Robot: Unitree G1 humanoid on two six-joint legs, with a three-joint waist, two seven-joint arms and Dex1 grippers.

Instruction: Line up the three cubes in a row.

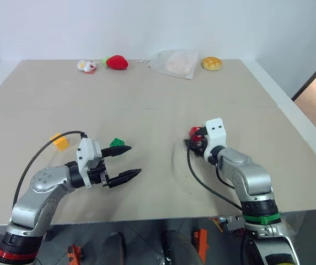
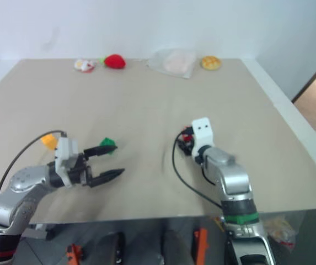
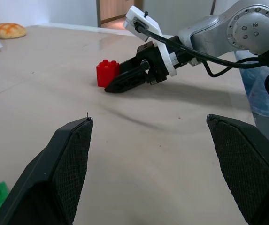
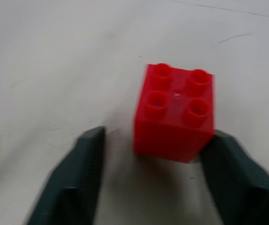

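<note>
The red cube [image 4: 175,112] is sitting studs-up on the beige counter [image 1: 158,110], and it serves here as the landmark. The right gripper [image 4: 153,173] is reaching down to it, its two fingers [image 4: 71,180] lying either side of the cube's near face: one finger is touching a lower corner of the cube, while the other is standing apart from it with bare counter between. So the fingers are parted around the red cube without gripping it.

Well to the robot's left of the red cube, the green cube [image 1: 117,143] is resting on the counter, just beside the upper finger of the left gripper [image 1: 129,162]. That gripper is hovering with its fingers spread wide and holding nothing. Farther left of the red cube, past the green one, the yellow-orange cube [image 1: 60,142] is lying near the left arm's cable.

Far behind the red cube, along the counter's back edge, a red strawberry toy [image 1: 117,62], a clear bag [image 1: 175,63] and a yellow bun [image 1: 212,63] are sitting.
</note>
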